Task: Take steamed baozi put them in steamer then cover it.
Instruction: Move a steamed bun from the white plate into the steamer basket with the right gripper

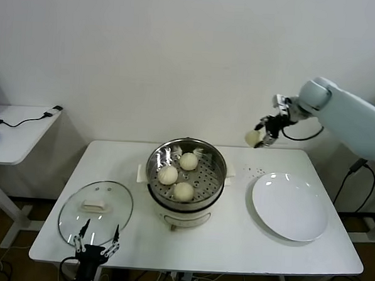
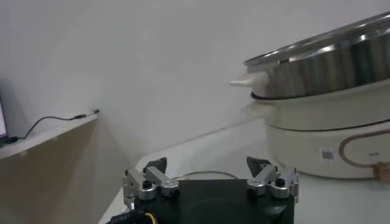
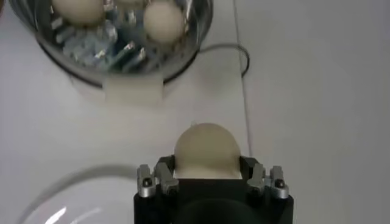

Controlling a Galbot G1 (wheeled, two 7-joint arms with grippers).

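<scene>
A fourth baozi (image 3: 206, 150) sits clamped in the right gripper (image 1: 264, 137), raised above the counter (image 1: 233, 237) beyond the plate (image 1: 291, 209). Three baozi (image 1: 183, 190) lie in the steamer (image 1: 218, 180). Left gripper (image 1: 97, 239) hangs spread wide and empty beside the cover (image 1: 96, 208); its arm is out of sight.

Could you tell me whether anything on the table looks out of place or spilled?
Some small dark specks are scattered on the table by the plate. Three baozi sit in the steamer, the cover lies flat beside it, the plate is bare, and the right pincer holds the fourth baozi.
</scene>
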